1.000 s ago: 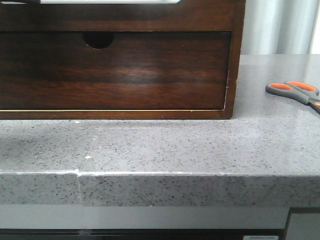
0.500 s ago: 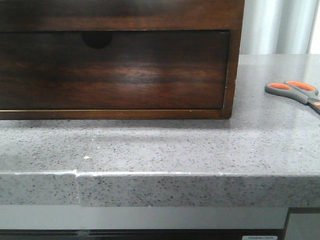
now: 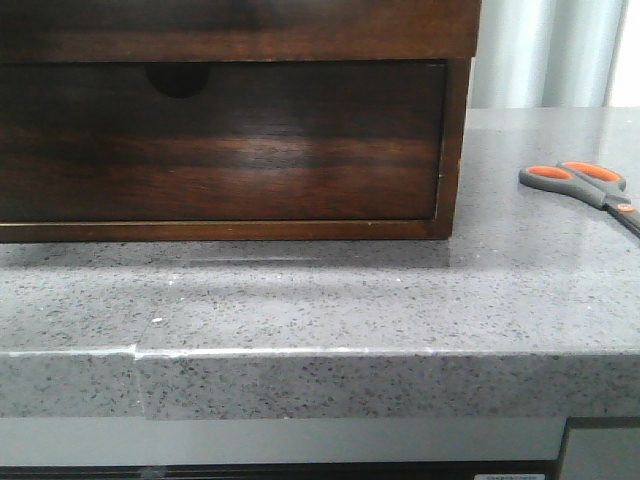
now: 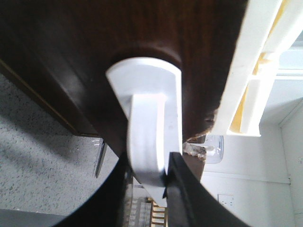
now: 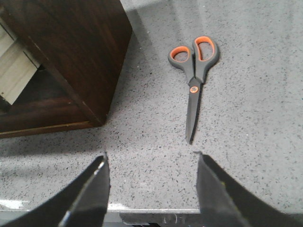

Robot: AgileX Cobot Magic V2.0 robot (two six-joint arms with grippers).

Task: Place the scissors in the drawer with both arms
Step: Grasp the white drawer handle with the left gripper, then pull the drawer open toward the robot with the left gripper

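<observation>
Lying flat on the grey speckled stone bench (image 3: 330, 300), the small scissors with grey handles lined orange and grey metal blades (image 5: 193, 78) are seen closed, well apart from the right side of the dark brown wooden chest (image 3: 455, 140). In the front view only the handles and part of the blades (image 3: 580, 185) are visible at the right edge. The right gripper (image 5: 151, 187) is held above the bench near the blade tips, and its jaws are spread wide with nothing between them. In the left wrist view, the left gripper (image 4: 147, 182) is closed narrowly on a white curved plastic handle (image 4: 147, 118), which is fixed on the glossy dark brown wood-grain drawer front (image 4: 94, 52). The lower drawer with the half-round finger notch (image 3: 220, 140) is seen shut in the front view.
</observation>
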